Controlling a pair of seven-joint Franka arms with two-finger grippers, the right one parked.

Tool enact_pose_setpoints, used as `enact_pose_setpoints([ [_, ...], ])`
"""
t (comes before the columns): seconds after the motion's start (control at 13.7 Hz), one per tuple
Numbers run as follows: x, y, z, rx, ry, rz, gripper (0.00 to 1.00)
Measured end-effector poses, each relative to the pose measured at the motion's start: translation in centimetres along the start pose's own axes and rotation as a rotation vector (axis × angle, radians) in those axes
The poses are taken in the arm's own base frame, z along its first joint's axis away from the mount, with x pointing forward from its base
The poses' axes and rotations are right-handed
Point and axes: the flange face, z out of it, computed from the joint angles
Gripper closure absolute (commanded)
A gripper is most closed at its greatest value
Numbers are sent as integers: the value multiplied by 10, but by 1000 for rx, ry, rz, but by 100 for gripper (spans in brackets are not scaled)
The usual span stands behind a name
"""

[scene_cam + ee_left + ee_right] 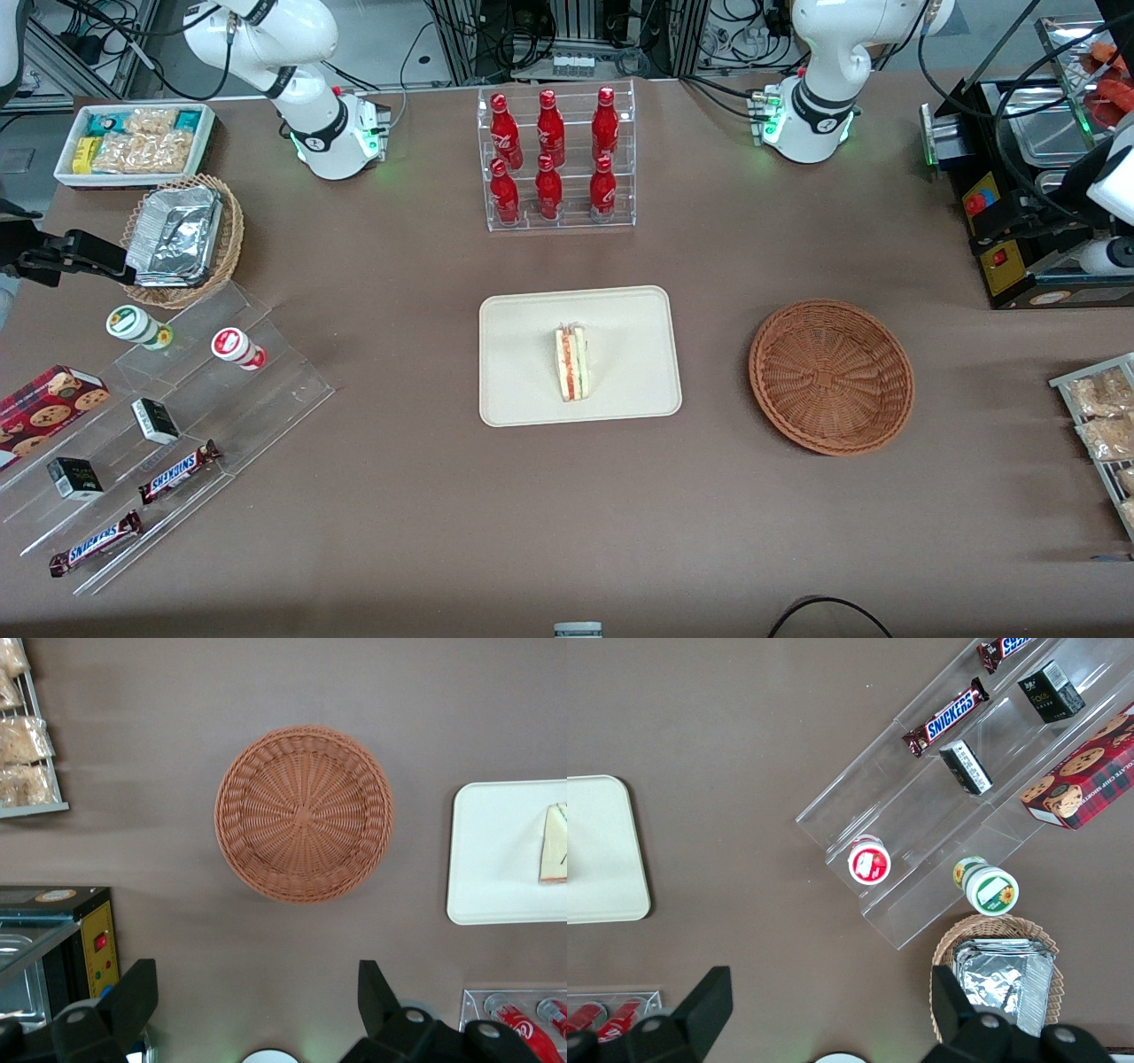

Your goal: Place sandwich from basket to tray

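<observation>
Sandwich (572, 362) resting upright on tray (523, 390), near its middle. Basket (831, 377) sitting beside tray, toward working arm's end of table, holding nothing. Gripper (257, 1005) hanging above table, farther from front camera than basket, fingers (376, 990) spread wide, gripping nothing.

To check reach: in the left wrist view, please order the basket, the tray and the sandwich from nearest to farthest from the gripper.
The open gripper hangs above bare table.
1. basket, empty, nearest.
2. tray, beside the basket, toward the parked arm's end.
3. sandwich, on the tray, farthest.
</observation>
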Motion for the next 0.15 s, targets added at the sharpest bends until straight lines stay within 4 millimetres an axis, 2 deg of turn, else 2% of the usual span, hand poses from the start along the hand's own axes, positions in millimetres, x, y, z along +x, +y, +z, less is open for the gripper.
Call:
enact_pose_setpoints([
  [0.15,-1,3,-1,0,-2,6,0],
])
